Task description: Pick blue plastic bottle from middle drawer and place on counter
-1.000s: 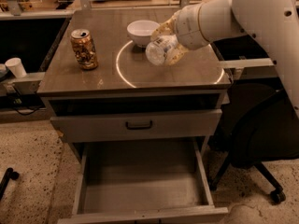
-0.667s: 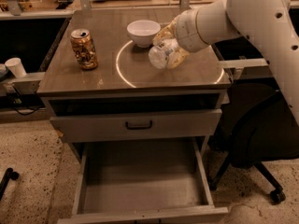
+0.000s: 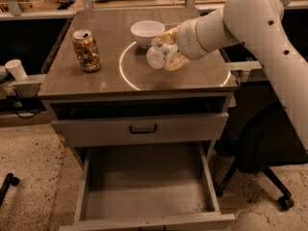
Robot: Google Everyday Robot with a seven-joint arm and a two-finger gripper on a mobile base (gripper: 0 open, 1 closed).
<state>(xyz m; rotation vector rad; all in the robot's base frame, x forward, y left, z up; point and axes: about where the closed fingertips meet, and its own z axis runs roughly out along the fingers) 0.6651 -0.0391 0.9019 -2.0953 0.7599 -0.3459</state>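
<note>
1. The two-finger gripper (image 3: 167,53) is opening on the small clear plastic bottle (image 3: 156,57) over the grey-brown counter (image 3: 103,78).
2. It is just beside the white bowl (image 3: 147,32); the grey metal drawer (image 3: 144,198) is seen open.

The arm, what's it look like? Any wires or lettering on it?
The arm is smooth, off-white, made of thick rounded segments with small dark dots; no cables or lettering show. Its cream-yellow gripper, above the counter beside the bowl, is opening on the bottle.
</note>
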